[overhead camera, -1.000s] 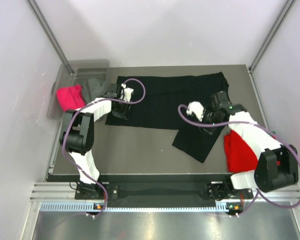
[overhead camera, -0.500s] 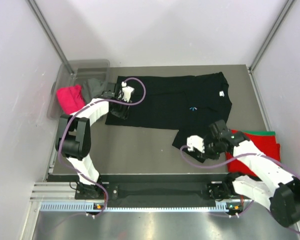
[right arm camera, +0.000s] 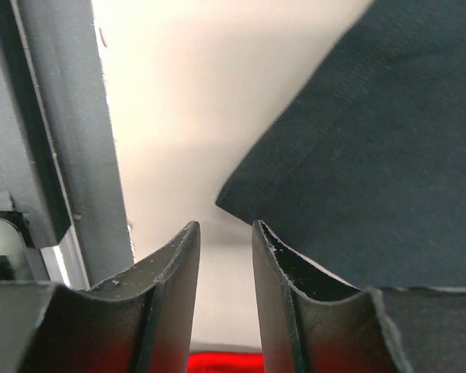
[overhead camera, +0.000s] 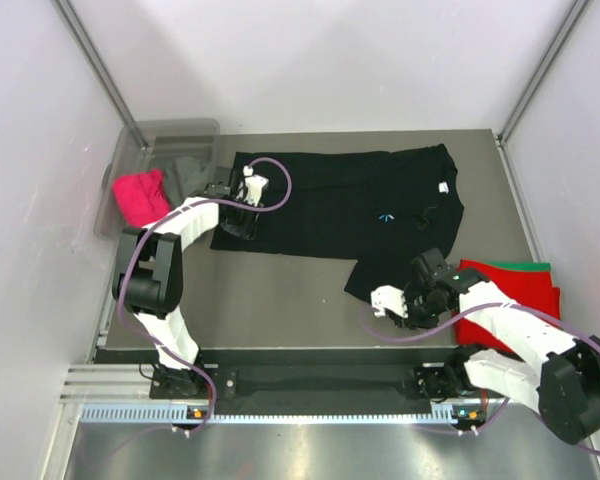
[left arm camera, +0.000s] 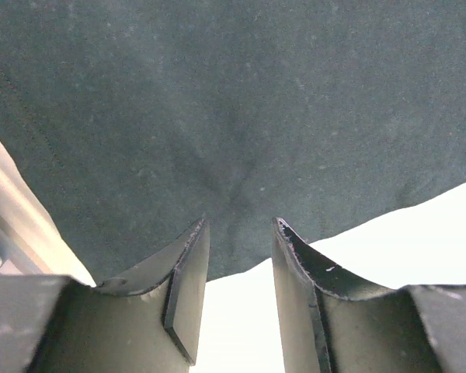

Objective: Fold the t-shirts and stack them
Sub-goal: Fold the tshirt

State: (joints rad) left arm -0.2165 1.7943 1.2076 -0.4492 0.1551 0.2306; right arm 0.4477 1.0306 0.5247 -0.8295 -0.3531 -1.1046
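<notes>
Left jaws at black t-shirt edge, right jaws beside corner

The spread t-shirt lies mid-tabletop; folded t-shirts sit near-right of it; the tub, far left, seemingly holds two more.

You look into a robotics lab cell: plain white panels on metal posts close in the grey table, and at the table's near edge an aluminium rail holds the bolted arm bases.
</notes>
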